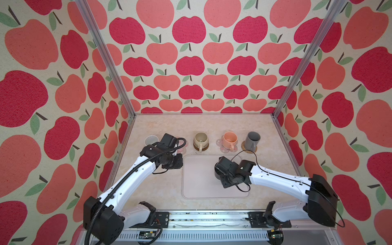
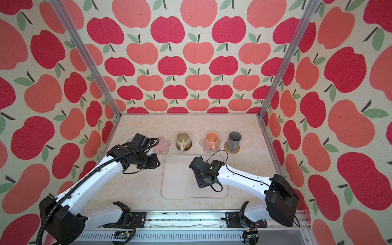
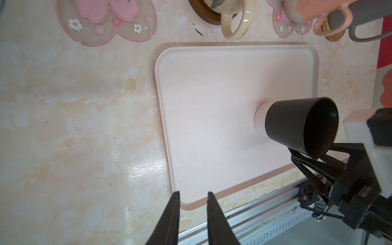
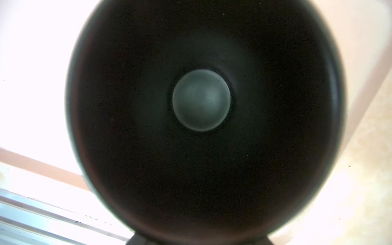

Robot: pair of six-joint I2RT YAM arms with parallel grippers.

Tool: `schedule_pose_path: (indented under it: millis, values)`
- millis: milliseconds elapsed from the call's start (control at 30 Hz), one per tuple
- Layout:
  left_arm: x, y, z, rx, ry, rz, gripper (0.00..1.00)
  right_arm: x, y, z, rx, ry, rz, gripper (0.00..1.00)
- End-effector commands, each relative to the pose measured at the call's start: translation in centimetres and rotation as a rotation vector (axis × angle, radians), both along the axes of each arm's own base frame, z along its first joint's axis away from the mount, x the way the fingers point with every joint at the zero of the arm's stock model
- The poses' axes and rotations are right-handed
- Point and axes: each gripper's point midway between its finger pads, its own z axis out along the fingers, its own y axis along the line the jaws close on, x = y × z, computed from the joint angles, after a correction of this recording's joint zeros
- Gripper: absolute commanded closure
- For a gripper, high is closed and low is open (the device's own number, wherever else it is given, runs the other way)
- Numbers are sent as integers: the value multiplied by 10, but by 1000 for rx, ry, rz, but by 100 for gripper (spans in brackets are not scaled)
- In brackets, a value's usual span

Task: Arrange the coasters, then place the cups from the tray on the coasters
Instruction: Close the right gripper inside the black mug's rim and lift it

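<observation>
The black cup (image 3: pixel 297 125) stands upright on the pale tray (image 3: pixel 212 106), and its dark inside (image 4: pixel 201 99) fills the right wrist view. My right gripper (image 3: pixel 307 156) hangs at the cup's rim, its fingertips hidden. My left gripper (image 3: pixel 193 193) hovers by the tray's far left corner, jaws narrowly apart and empty. Beyond the tray stand a cream cup (image 1: pixel 200 140) on a dark brown coaster (image 1: pixel 205 147), a peach cup (image 1: pixel 229 139) on a pink flower coaster (image 1: pixel 220 143), and a grey cup (image 1: pixel 252 140) on a rattan coaster (image 1: pixel 249 149). A second pink flower coaster (image 2: pixel 163 145) lies bare. A white cup (image 1: pixel 151 140) stands far left.
Apple-patterned walls with metal posts (image 1: pixel 282 110) close in the marbled table (image 1: pixel 148 186) on three sides. A metal rail (image 1: pixel 207 218) runs along the front edge. My left arm (image 1: pixel 131 178) covers the ground around the white cup.
</observation>
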Motion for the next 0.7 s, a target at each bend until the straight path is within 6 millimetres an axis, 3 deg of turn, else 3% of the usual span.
schedule_pose_path:
  millis: [0,267,433,667]
  values:
    - [0,-2,6,-7,10,12,75,-2,-3,-11,-12,21,-8,54]
    - [-3,0,8,5,7,14,75,0,-3,-30,-57,36,-20,56]
    - [-3,2,11,8,-2,18,75,5,1,-29,-49,16,-23,79]
    - [-1,0,10,5,5,16,75,11,-6,-14,-36,-51,-30,93]
